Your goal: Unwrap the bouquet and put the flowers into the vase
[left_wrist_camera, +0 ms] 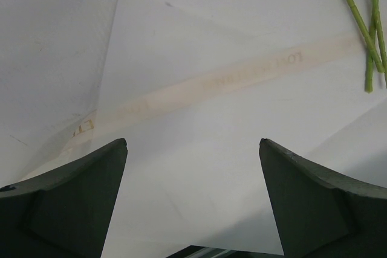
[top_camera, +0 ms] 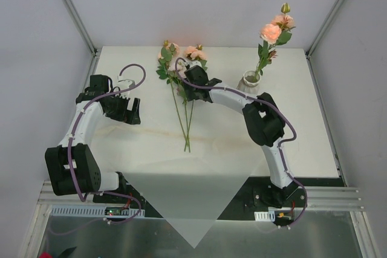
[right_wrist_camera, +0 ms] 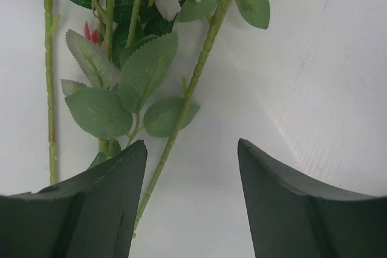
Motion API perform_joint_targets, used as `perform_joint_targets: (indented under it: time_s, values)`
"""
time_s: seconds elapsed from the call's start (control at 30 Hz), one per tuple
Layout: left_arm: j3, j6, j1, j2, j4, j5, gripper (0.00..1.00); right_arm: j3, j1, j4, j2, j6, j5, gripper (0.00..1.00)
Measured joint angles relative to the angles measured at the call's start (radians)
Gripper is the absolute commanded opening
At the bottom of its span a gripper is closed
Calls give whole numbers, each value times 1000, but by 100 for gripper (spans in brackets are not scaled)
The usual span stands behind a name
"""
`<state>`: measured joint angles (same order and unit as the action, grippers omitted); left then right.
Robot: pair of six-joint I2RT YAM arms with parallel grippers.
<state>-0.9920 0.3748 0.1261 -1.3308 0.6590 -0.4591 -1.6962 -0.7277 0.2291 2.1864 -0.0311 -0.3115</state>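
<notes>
The bouquet lies unwrapped: its white paper [top_camera: 199, 167] is spread flat with one corner hanging over the table's front edge. Three flowers [top_camera: 181, 104] lie on it, peach blooms [top_camera: 195, 53] toward the back. Another flower [top_camera: 273, 31] stands in the off-white vase [top_camera: 248, 83] at the back right. My right gripper [top_camera: 188, 93] hovers open over the lying stems. In the right wrist view a green stem [right_wrist_camera: 181, 113] runs between the right gripper [right_wrist_camera: 191, 146] jaws, close to the left finger and not pinched. My left gripper [left_wrist_camera: 193, 143] is open over bare paper [left_wrist_camera: 199, 40].
A cream printed band [left_wrist_camera: 242, 80] crosses the paper. Stem ends [left_wrist_camera: 369, 46] show at the left wrist view's upper right. Grey enclosure walls and metal posts [top_camera: 72, 10] ring the table. Aluminium rails [top_camera: 326, 194] run along the near edge.
</notes>
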Motion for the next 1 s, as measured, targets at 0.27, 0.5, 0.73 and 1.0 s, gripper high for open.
perform_joint_targets:
  time_s: [0.27,0.5,0.73,1.0]
  values:
    - [0,7,0,0,-3,1,91,-39,2,13,24,26,30,52]
    - [1,10,0,0,-7,10,91,-55,2,21,76,64,48,42]
    - [1,12,0,0,-9,23,91,-56,2,46,87,95,58,37]
    - [1,16,0,0,-9,24,92,-60,3,63,86,112,43,15]
